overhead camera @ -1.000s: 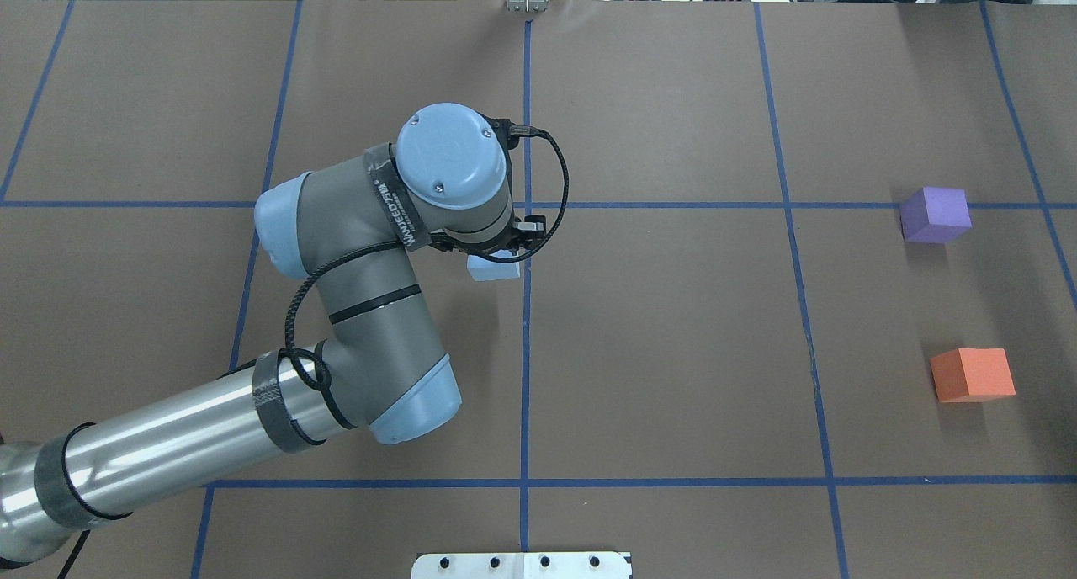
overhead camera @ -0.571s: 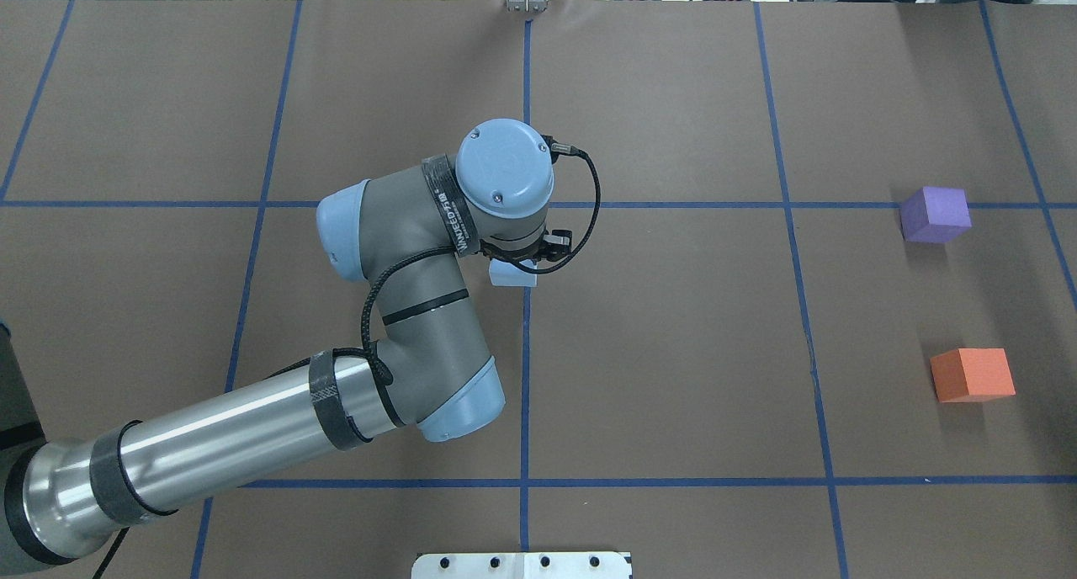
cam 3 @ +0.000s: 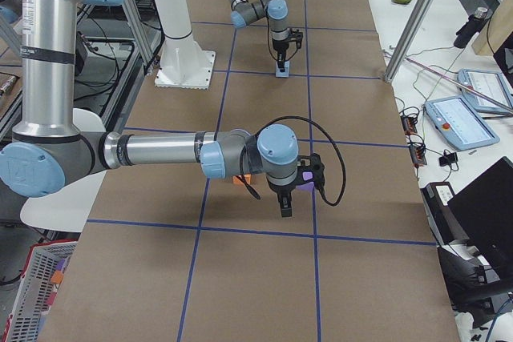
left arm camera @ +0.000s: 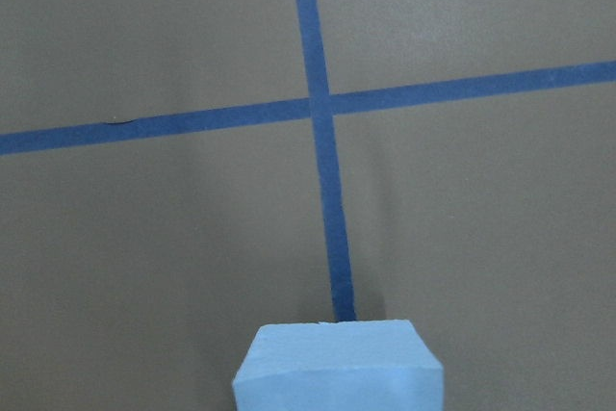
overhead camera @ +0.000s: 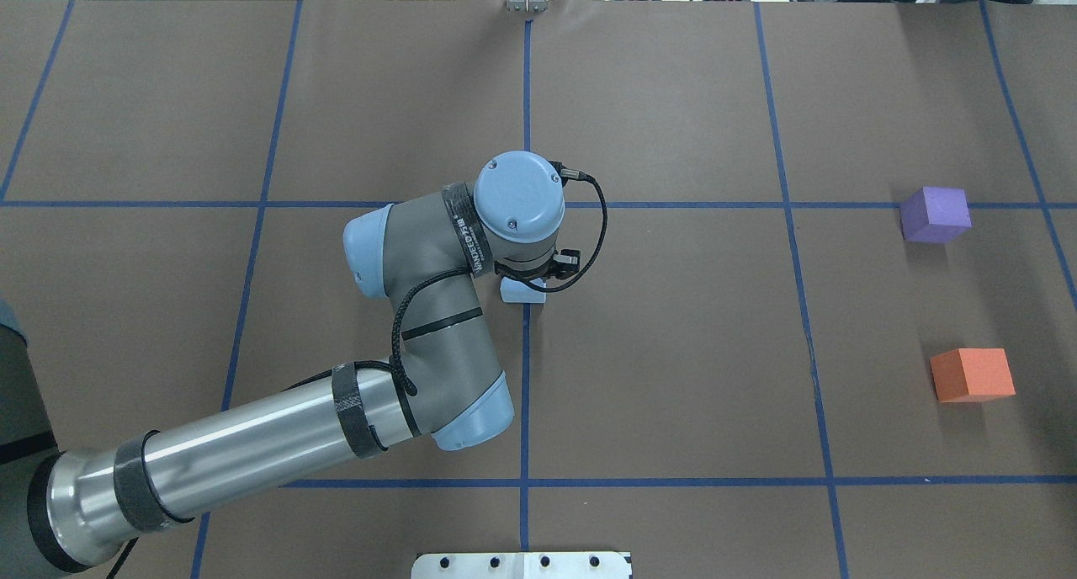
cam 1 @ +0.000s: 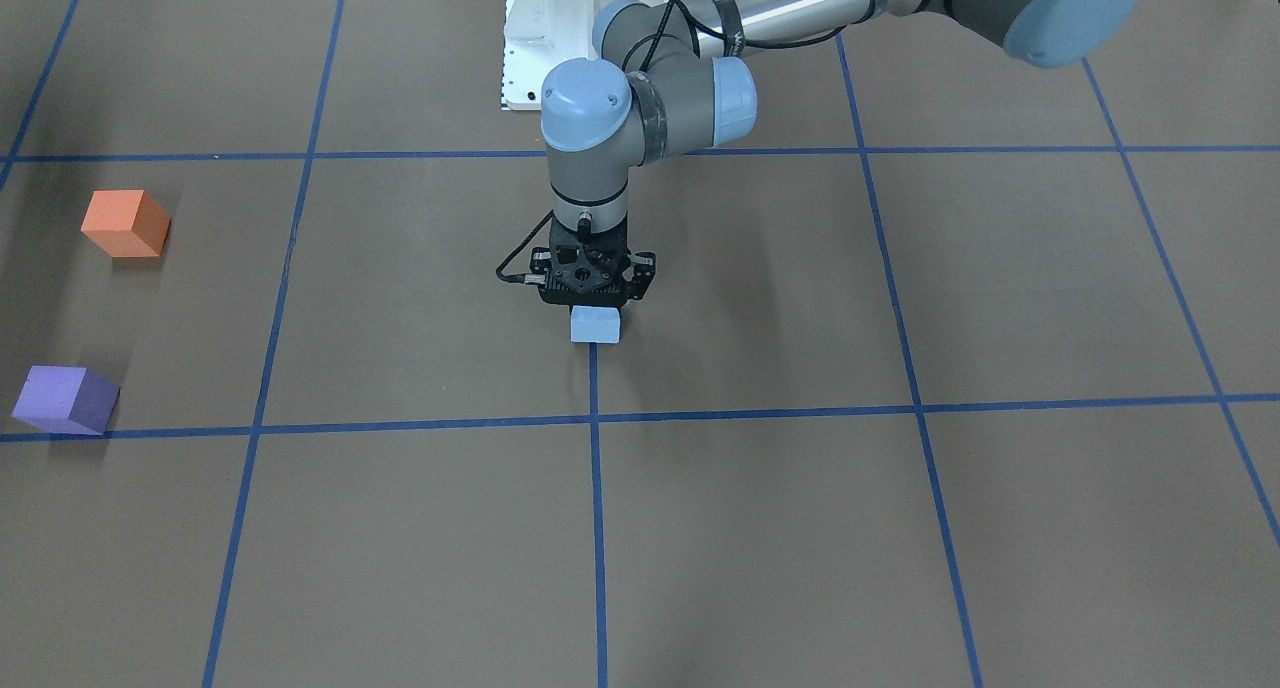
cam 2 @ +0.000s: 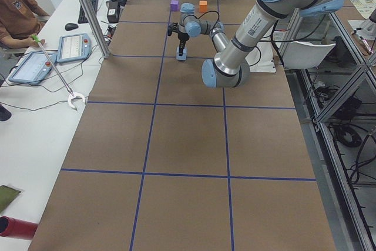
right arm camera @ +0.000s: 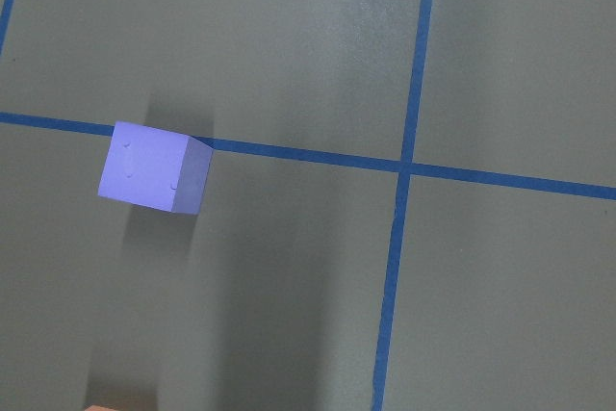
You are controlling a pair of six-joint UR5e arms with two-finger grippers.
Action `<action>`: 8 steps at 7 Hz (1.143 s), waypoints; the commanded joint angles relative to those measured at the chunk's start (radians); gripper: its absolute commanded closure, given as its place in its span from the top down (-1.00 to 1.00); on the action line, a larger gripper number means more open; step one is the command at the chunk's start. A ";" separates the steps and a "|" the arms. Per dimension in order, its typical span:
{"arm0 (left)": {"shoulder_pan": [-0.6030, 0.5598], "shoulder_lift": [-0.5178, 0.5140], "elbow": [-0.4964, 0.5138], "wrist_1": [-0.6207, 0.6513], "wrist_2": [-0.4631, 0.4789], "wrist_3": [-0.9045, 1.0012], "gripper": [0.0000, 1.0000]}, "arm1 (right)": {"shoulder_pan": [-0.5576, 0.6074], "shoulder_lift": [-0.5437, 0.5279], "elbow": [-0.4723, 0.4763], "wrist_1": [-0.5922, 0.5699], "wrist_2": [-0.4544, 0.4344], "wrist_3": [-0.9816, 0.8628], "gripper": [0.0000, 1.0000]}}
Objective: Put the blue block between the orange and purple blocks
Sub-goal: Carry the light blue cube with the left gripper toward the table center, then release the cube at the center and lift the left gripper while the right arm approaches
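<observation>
Blue block (cam 1: pixel 595 328) rightward, in left hand (cam 1: pixel 595 309)

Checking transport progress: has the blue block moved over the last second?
Yes. Overhead, the blue block has shifted rightward, from left of the central vertical tape line to on it.

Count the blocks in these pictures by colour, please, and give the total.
blue block: 1
orange block: 1
purple block: 1
Total: 3
</observation>
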 commanded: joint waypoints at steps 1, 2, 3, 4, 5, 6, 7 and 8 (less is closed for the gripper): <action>0.000 -0.001 0.002 -0.048 -0.003 -0.034 1.00 | -0.002 0.008 0.003 0.000 0.026 0.000 0.99; 0.001 -0.001 0.000 -0.060 -0.005 -0.035 1.00 | -0.003 0.023 0.003 -0.002 0.026 0.005 0.99; -0.003 -0.001 -0.012 -0.062 -0.011 -0.034 1.00 | -0.018 0.039 0.018 -0.002 0.026 0.058 0.99; -0.003 -0.001 -0.024 -0.054 -0.012 -0.034 1.00 | -0.052 0.051 0.055 -0.002 0.020 0.140 0.99; -0.037 0.000 -0.053 -0.048 -0.070 -0.034 1.00 | -0.108 0.075 0.095 -0.002 0.014 0.255 0.99; -0.110 0.008 -0.073 -0.045 -0.197 -0.032 1.00 | -0.179 0.121 0.125 -0.002 0.011 0.382 0.99; -0.188 0.017 -0.096 -0.003 -0.298 -0.022 1.00 | -0.278 0.154 0.164 -0.017 -0.026 0.473 0.99; -0.242 0.032 -0.140 0.074 -0.333 0.001 1.00 | -0.364 0.240 0.208 -0.088 -0.088 0.574 0.99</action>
